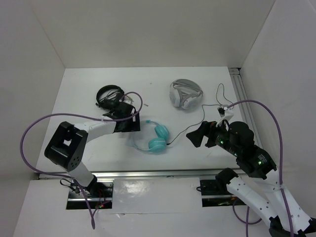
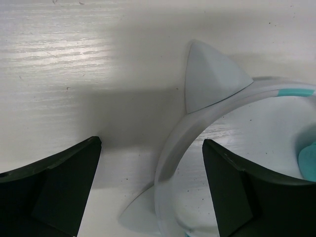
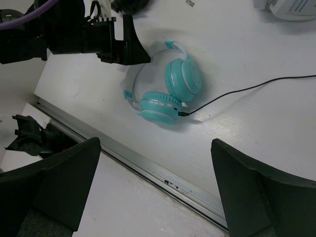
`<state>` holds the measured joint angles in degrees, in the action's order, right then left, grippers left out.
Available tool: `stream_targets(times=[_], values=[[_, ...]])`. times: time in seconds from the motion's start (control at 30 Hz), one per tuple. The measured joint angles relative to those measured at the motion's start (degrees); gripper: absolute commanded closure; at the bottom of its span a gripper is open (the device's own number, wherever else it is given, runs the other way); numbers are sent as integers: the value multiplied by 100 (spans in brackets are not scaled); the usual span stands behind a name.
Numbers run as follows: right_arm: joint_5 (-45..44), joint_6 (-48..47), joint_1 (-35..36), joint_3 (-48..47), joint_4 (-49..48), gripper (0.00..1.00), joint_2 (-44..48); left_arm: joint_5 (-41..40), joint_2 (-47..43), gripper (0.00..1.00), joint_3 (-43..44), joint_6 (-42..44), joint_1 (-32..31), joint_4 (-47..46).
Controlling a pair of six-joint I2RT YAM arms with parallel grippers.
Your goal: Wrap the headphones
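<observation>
On the white bench [image 1: 89, 98], the left end effector [image 2: 150, 144] is hovering wide open, gripping nothing, its fingers straddling the white headband of the teal headphones [image 1: 155, 139] lying mid-bench. The right end effector [image 3: 155, 142] is hanging fully open and empty near their thin black cable [image 1: 193, 125].

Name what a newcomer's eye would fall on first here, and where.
The teal headphones lie at the middle of the white table, their thin black cable trailing off to the right. The left gripper stands open over the white, cat-eared headband; the right gripper gapes open nearby.
</observation>
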<state>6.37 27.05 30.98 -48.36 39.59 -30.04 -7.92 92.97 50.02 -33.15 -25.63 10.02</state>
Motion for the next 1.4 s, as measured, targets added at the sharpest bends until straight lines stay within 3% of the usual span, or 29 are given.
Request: stream_targets(times=[0.1,0.23,0.37,0.5,0.53,0.6,0.67,0.87,1.07,1.2,1.4], values=[[11,15,0,0,0,0,2,-175,46,11,15,11,-90,-24],[9,15,0,0,2,0,4,-385,92,30,35,-2,-214,4],[2,17,0,-11,13,0,4,-503,96,35,33,-26,-387,72],[-17,17,0,-57,22,0,7,-573,109,55,37,-50,-518,149],[-20,17,0,-72,28,0,7,-599,127,74,50,-55,-533,166],[-28,17,0,-85,28,0,37,-586,190,80,146,-57,-581,256],[-52,17,0,-94,39,0,63,-573,219,98,186,-140,-649,306],[-125,15,0,-138,22,0,76,-774,245,100,354,-455,-756,767],[-103,-118,0,24,-413,0,264,-1204,-450,100,750,-632,-1167,2260],[-66,-310,0,361,-997,0,422,-1325,-1274,100,1569,-577,-1561,3515],[-33,-549,0,671,-1895,0,603,-1856,-2059,100,3432,-518,-1652,4907]])
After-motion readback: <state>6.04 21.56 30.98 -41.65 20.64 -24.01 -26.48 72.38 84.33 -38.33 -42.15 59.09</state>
